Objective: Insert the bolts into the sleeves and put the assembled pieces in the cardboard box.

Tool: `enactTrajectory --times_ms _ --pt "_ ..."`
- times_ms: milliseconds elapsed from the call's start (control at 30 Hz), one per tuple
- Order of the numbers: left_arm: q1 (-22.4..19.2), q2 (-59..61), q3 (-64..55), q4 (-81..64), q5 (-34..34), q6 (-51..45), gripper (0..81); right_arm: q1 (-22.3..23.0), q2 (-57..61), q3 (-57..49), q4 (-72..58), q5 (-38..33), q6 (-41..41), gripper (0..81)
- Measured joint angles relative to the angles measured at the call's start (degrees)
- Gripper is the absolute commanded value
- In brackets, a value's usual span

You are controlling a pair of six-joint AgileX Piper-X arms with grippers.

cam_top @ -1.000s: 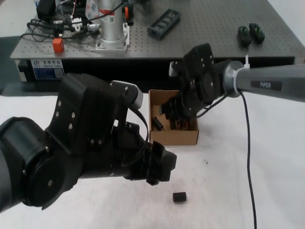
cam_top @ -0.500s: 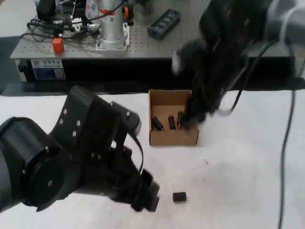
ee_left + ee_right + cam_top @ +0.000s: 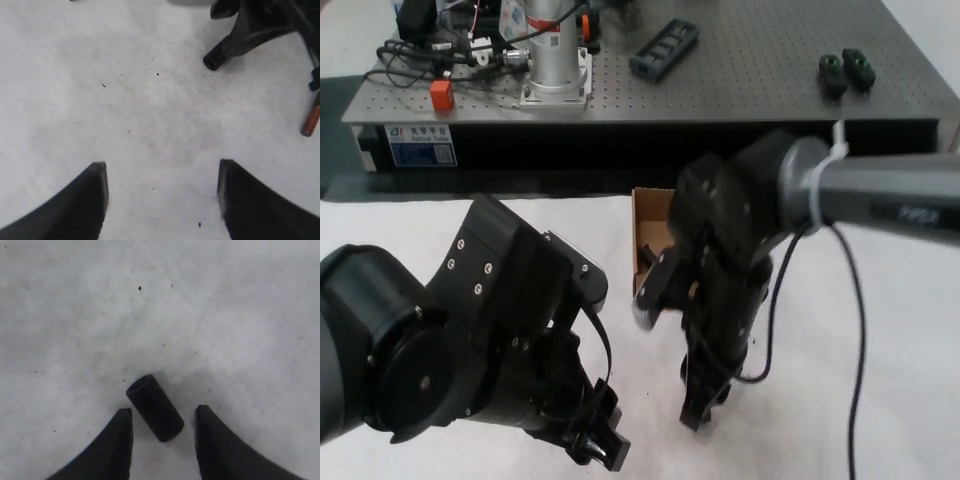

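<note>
Right gripper (image 3: 162, 411) hangs low over the white bench (image 3: 240, 315) with its two fingers spread, one on each side of a black sleeve (image 3: 155, 407). A gap shows between the sleeve and each finger, so nothing is clamped yet. The sleeve lies on its side with its hollow end showing and no bolt in it.

In the high view this gripper points down at about 6 o'clock from the cardboard box (image 3: 650, 205), near it but apart, and its arm covers most of the box. The part of the box's inside that shows holds at least one dark piece (image 3: 646, 257); how many more lie there I cannot tell.

Left gripper (image 3: 162, 200) is spread wide too and holds nothing. It hovers over bare bench at about 8 o'clock from the right one. Its wrist view catches the sleeve's open end under the other arm. Beside that arm is a copper-brown rod (image 3: 311, 117) that may be a bolt; what it rests on is unclear.

As I judge it, the task is partly done, with some assembled work already boxed. This sleeve is not yet grasped. It needs a bolt pushed through it, probably passed between the two arms, and the finished piece then goes to the box at 12 o'clock.
</note>
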Motion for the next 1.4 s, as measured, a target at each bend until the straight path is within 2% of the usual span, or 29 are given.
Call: enactTrajectory --times_ms 267,333,433,500,567,667,900,1033,1133,1400 --pt "0.0 0.0 0.0 0.0 0.0 0.0 46.2 1.3 4.4 0.0 -2.2 1.0 -0.4 27.9" --pt "0.0 0.0 0.0 0.0 0.0 0.2 46.2 1.3 4.4 0.0 -2.3 1.9 -0.4 21.1" --pt "0.0 0.0 0.0 0.0 0.0 0.5 46.2 1.5 4.4 0.0 -2.3 2.9 -0.4 3.4" --pt "0.0 0.0 0.0 0.0 3.1 1.9 46.2 1.5 4.4 0.0 -2.4 3.6 -0.4 4.2" --pt "0.0 0.3 0.0 0.0 9.0 3.3 46.2 1.5 4.4 0.0 -2.4 4.1 0.5 4.2" --pt "-0.8 1.8 -0.2 0.0 11.2 3.5 46.2 0.5 3.6 0.0 -2.4 4.9 4.2 4.2" --pt "-6.4 13.9 -8.9 1.5 12.5 4.3 46.2 -7.8 -10.0 6.9 -4.2 1.4 11.8 4.2" --pt "-9.7 19.6 -15.3 3.7 12.5 6.1 46.2 -12.9 -23.1 13.7 -4.8 -0.5 14.9 4.2" --pt "-10.7 22.2 -17.9 4.9 12.7 6.7 46.2 -16.0 -32.6 19.0 -4.8 -1.2 16.5 4.2" --pt "-15.9 34.7 -30.2 11.6 10.4 11.4 46.2 -21.5 -51.8 27.0 -2.5 -1.5 17.1 4.2"
